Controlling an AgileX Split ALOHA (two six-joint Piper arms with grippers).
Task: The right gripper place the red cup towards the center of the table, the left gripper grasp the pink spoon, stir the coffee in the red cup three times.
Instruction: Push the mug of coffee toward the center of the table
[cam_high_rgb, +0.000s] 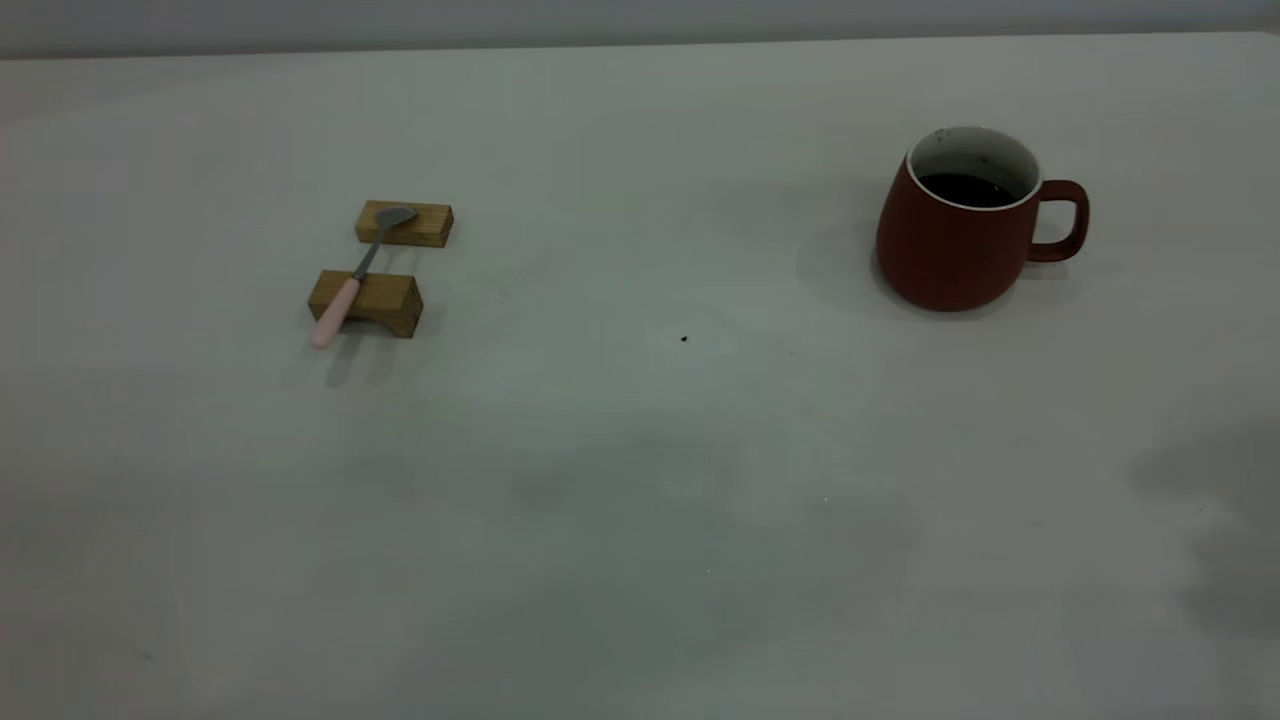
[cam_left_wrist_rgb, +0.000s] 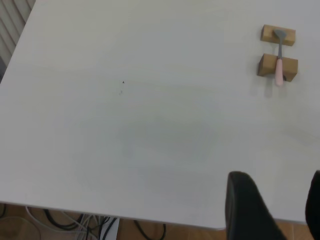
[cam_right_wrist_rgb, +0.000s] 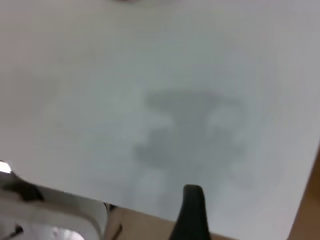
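Note:
The red cup (cam_high_rgb: 955, 240) stands upright at the table's (cam_high_rgb: 640, 480) far right, its loop handle (cam_high_rgb: 1066, 221) pointing right, with dark coffee (cam_high_rgb: 967, 190) inside. The pink spoon (cam_high_rgb: 352, 280) lies at the left across two wooden blocks, bowl on the far block, pink handle overhanging the near one. In the left wrist view the spoon (cam_left_wrist_rgb: 279, 64) sits far off, and my left gripper (cam_left_wrist_rgb: 277, 176) hovers open and empty at the table's edge. Of my right gripper only one dark finger (cam_right_wrist_rgb: 193, 207) shows, over bare table near a corner. Neither gripper appears in the exterior view.
Two tan wooden blocks (cam_high_rgb: 404, 223) (cam_high_rgb: 367, 302) carry the spoon. A tiny dark speck (cam_high_rgb: 684, 339) marks the table's middle. Cables (cam_left_wrist_rgb: 75, 220) lie on the floor below the table's edge in the left wrist view.

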